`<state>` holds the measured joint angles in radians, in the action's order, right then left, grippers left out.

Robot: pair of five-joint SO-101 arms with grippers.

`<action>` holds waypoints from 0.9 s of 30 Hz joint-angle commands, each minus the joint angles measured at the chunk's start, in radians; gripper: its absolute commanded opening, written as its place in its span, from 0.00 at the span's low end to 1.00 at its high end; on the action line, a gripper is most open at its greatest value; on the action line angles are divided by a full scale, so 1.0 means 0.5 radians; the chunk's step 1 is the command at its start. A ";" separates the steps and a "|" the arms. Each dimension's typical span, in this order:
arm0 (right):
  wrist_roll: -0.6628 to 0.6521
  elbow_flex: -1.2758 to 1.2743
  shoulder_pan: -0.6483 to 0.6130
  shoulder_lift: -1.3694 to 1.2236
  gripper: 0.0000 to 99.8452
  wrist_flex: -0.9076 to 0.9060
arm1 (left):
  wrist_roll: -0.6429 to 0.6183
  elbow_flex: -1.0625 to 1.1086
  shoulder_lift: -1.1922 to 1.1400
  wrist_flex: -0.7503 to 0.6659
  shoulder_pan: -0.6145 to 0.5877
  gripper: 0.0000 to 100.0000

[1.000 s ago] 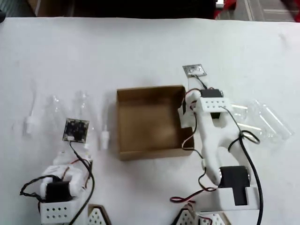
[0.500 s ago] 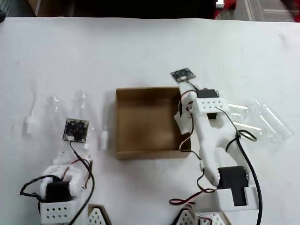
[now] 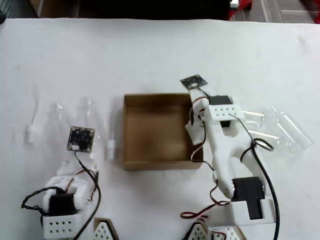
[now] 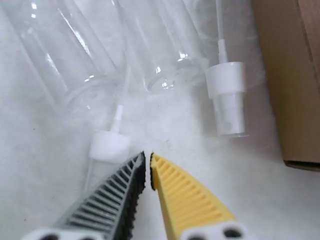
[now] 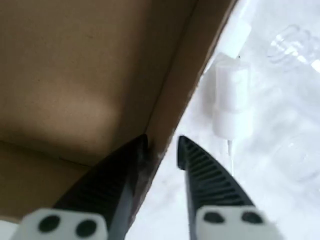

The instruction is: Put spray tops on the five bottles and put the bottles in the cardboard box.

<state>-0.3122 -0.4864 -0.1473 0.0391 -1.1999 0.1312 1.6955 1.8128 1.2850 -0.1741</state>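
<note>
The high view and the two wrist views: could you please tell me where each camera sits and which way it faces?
High view: fixed above the table, looking down on the cardboard box, with the left arm and right arm in frame.
Left wrist view: on the left arm's wrist, looking past its grey and yellow fingers at a spray top and clear bottles.
Right wrist view: on the right arm's wrist, looking past its black fingers, astride the box's wall.
Shared: all three show the box.
</note>
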 commanded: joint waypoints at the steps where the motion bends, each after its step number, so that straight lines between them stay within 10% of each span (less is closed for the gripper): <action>1: 0.074 0.025 -0.017 0.032 0.21 -0.017 | 0.025 -0.006 0.017 0.000 -0.020 0.02; 27: 0.089 -0.617 0.161 1.478 0.20 0.290 | 0.018 -0.006 0.017 -0.104 0.069 0.02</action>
<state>-0.2739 -0.7426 -0.1350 0.6176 -1.1262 0.1312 1.6955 1.8128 1.2574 -0.1557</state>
